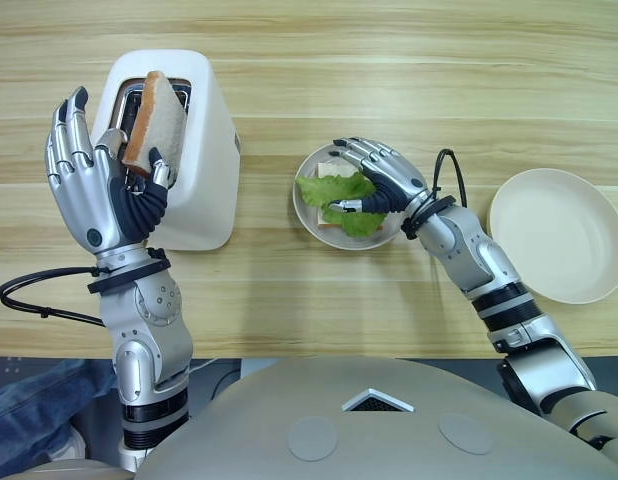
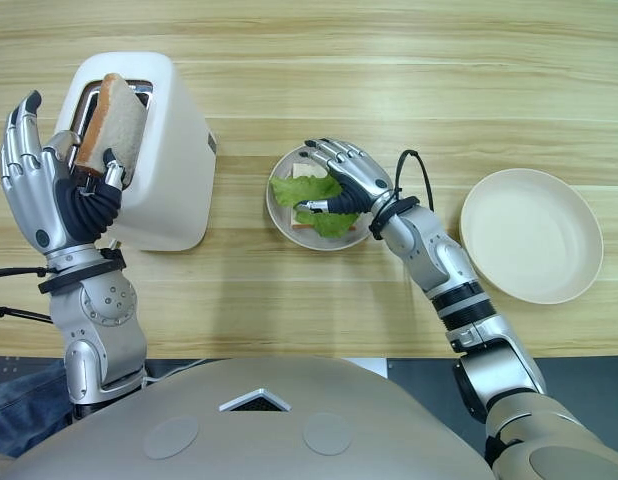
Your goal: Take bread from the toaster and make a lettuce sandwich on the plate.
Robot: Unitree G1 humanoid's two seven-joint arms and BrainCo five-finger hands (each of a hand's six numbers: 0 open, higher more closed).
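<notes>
**Slice of bread** (image 1: 157,118): standing tilted, sticking well out of the slot of the white toaster (image 1: 194,170) at the far left of the table (image 1: 389,60). Judged light, dry and fairly stiff once toasted, but crumbly. A gentle pinch low on the crust edge is suiting it better than a squeeze on the soft middle.

**Left hand** (image 1: 94,185): sitting just left of the toaster, palm facing the slice. The thumb and a finger are pinching the slice's lower near corner while the other fingers are standing straight up and apart from it.

**Lettuce** (image 1: 337,192): lying across the small plate (image 1: 309,225) in the middle of the table, covering most of a second bread slice (image 1: 335,170) beneath it. Judged very light, limp, and likely to tear or slide. It is best taken at the edge of a leaf and laid flat, not pressed.

**Right hand** (image 1: 387,178): reaching over the right side of the small plate. The fingers are spreading across the leaves and the thumb is lying on top of them, so it appears not to be gripping the lettuce.

**Large plate** (image 1: 559,235): sitting at the far right, well apart from the small plate.

**Judgement**: the base slice and the lettuce are lying in place. The toaster slice is waiting to go on top as the lid.
</notes>
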